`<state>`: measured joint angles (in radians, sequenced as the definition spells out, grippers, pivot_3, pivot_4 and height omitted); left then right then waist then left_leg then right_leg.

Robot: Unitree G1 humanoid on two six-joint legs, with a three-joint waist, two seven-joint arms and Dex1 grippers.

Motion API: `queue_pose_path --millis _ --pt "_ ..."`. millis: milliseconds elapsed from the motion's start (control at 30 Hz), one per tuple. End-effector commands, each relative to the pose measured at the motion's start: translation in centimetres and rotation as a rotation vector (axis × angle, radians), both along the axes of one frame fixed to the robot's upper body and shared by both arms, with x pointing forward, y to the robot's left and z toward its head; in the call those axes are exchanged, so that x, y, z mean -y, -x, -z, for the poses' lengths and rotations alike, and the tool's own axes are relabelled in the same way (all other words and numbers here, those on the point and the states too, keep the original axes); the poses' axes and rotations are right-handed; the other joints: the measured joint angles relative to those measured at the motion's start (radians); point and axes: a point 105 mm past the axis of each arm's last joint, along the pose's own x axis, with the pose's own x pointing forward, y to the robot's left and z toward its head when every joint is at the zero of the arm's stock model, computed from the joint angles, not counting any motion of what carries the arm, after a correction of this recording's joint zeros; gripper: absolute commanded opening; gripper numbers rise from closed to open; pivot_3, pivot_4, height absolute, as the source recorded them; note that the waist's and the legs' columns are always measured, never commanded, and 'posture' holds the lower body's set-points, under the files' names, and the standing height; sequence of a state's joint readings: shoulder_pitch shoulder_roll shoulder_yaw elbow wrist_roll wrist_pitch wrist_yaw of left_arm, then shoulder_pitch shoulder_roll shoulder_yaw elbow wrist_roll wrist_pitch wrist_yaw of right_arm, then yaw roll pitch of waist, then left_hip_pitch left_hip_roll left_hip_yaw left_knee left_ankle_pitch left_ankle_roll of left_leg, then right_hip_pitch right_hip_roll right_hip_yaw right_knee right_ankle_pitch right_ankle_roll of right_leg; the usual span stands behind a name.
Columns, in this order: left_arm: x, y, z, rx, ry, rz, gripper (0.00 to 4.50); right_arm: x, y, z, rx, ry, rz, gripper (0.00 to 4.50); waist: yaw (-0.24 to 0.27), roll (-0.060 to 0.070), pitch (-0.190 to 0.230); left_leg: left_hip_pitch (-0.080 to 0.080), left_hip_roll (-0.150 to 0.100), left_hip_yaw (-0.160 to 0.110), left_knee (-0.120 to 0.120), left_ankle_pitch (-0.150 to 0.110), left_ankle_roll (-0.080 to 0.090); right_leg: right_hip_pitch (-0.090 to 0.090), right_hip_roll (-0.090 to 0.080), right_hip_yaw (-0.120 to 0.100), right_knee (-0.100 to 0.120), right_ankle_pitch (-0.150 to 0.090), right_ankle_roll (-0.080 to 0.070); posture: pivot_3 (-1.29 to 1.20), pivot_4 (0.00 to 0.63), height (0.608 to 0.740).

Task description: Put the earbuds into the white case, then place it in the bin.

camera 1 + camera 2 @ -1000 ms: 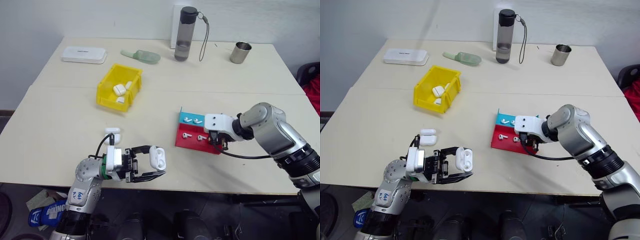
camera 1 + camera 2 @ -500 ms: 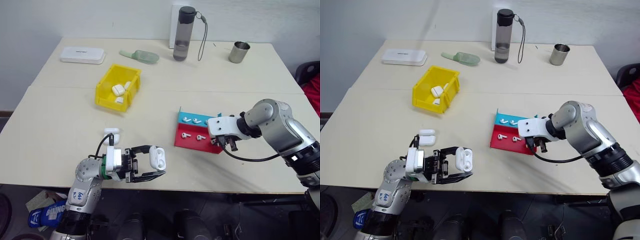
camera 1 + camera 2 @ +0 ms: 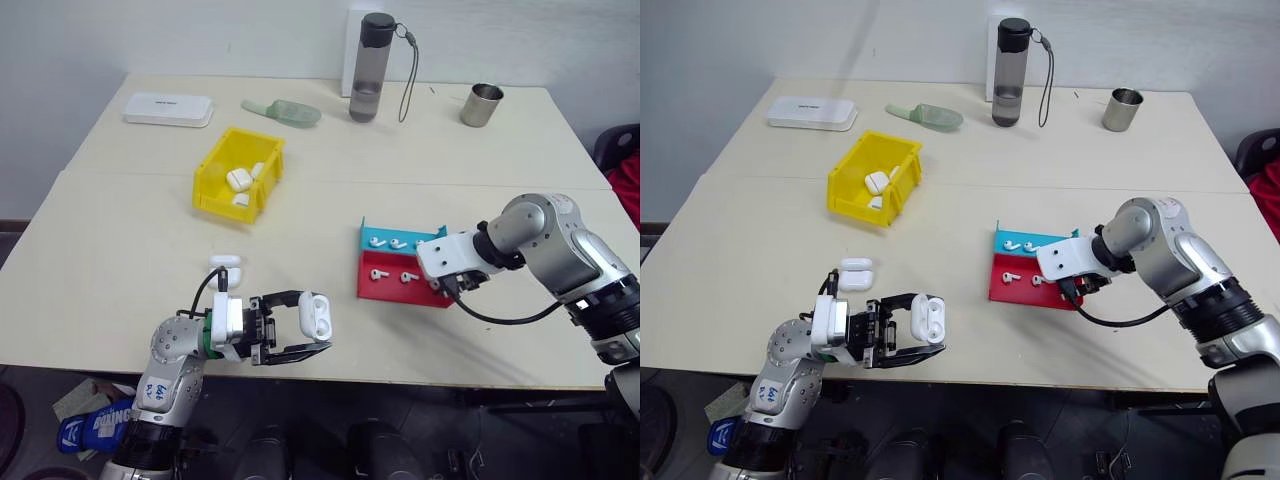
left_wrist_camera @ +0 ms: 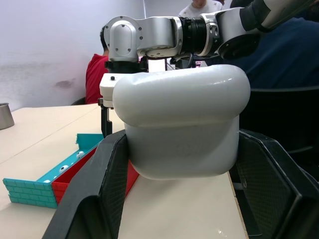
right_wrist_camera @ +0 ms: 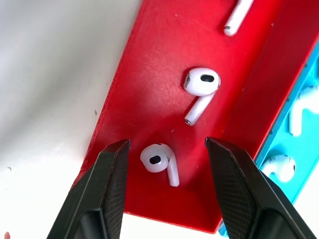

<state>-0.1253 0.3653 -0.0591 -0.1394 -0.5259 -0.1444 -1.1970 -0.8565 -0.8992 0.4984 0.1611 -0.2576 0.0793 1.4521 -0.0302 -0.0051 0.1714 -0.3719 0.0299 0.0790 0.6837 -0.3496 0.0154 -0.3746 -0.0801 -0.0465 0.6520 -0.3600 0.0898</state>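
Two black fingers of the left gripper [image 3: 300, 327] clamp the white case [image 3: 315, 314] over the near edge of the counter [image 3: 120, 250], while the yellow bin [image 3: 238, 175] sits further back holding other cases. Rightward, the right gripper [image 5: 167, 191] hangs over the red tray [image 5: 154, 64], its fingers [image 5: 112, 194] apart on either side of one earbud [image 5: 158, 162], not touching it.

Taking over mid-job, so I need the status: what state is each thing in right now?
left pincer: shut on white case, lid open
right pincer: open over an earbud on the red tray
yellow bin: holds several cases
bottle: capped, upright
metal cup: upright
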Motion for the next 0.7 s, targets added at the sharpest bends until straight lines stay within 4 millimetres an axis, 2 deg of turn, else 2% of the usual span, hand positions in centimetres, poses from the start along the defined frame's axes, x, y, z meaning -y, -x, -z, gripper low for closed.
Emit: queue_pose_path --millis 33,167,300,700 --pt "0.1 0.2 -0.3 0.021 0.009 0.003 2.79 -1.1 0.1 -1.3 -0.012 -0.062 0.004 2.45 0.000 0.000 0.000 0.000 0.000 0.000 0.000 0.000 0.000 0.000 0.000 0.000 0.000 0.000 0.000 0.00 0.150 0.740" --pt "0.0 0.3 -0.3 0.019 0.009 -0.002 2.79 -1.7 0.2 -1.5 -0.065 -0.132 0.080 2.45 0.000 0.000 0.000 0.000 0.000 -0.001 0.000 0.000 0.000 0.000 0.000 -0.001 0.001 0.000 0.000 0.00 0.150 0.740" --pt "0.0 0.3 -0.3 0.016 0.009 -0.004 2.79 -2.1 -0.4 -1.4 -0.047 -0.144 0.135 2.45 0.000 0.000 0.000 0.000 0.000 -0.001 0.000 0.000 0.000 0.000 0.000 -0.001 0.001 0.000 0.000 0.00 0.150 0.740" --pt "0.1 0.2 -0.3 0.018 0.007 -0.004 2.79 -3.1 -0.8 -1.1 -0.043 -0.182 0.196 2.45 0.001 0.000 0.000 0.000 0.000 -0.002 0.000 0.000 0.000 0.000 0.000 -0.002 0.001 0.000 0.000 0.00 0.150 0.740"
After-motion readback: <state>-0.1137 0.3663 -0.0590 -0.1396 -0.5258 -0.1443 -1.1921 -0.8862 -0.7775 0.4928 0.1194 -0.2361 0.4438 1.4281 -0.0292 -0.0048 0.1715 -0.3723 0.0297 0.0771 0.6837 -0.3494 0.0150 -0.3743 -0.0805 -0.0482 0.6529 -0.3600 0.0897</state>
